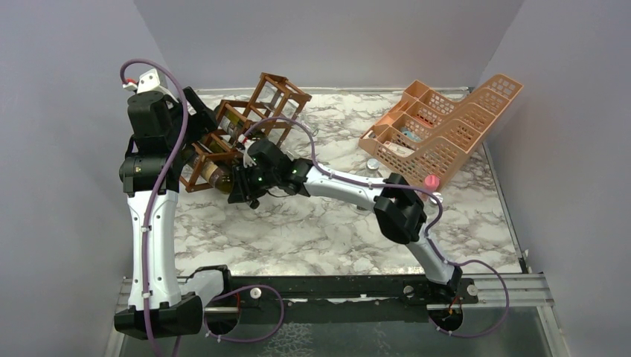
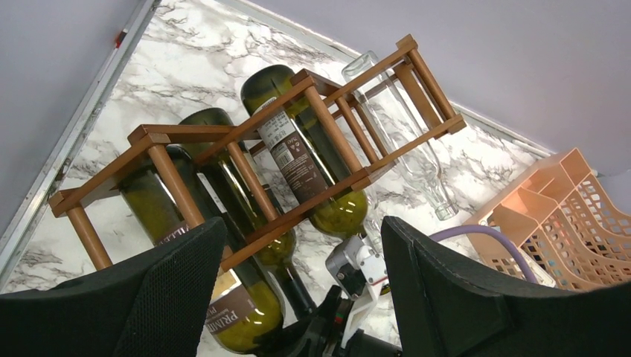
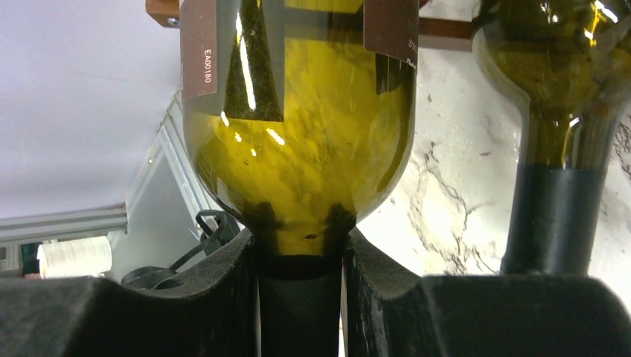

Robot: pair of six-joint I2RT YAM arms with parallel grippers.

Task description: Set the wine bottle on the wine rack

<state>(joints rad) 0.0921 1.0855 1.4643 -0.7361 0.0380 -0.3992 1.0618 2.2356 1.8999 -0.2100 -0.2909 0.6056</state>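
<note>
Right tool [image 3: 300, 249]: clamped on wine bottle [image 3: 298, 149] neck, steering the body lengthwise into wine rack [image 2: 175, 186] end cell, mostly inserted. Left tool [image 2: 301, 234]: jaws apart, empty, above rack, likely ready to steady it.

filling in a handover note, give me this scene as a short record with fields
wine bottle: green, body in an end cell of the wine rack, neck sticking out
right gripper: shut on the wine bottle's neck
left gripper: open, empty, pointing at the wine rack
also in rack: two other green bottles, one clear bottle
elsewhere: peach basket at the far right of the table
</note>
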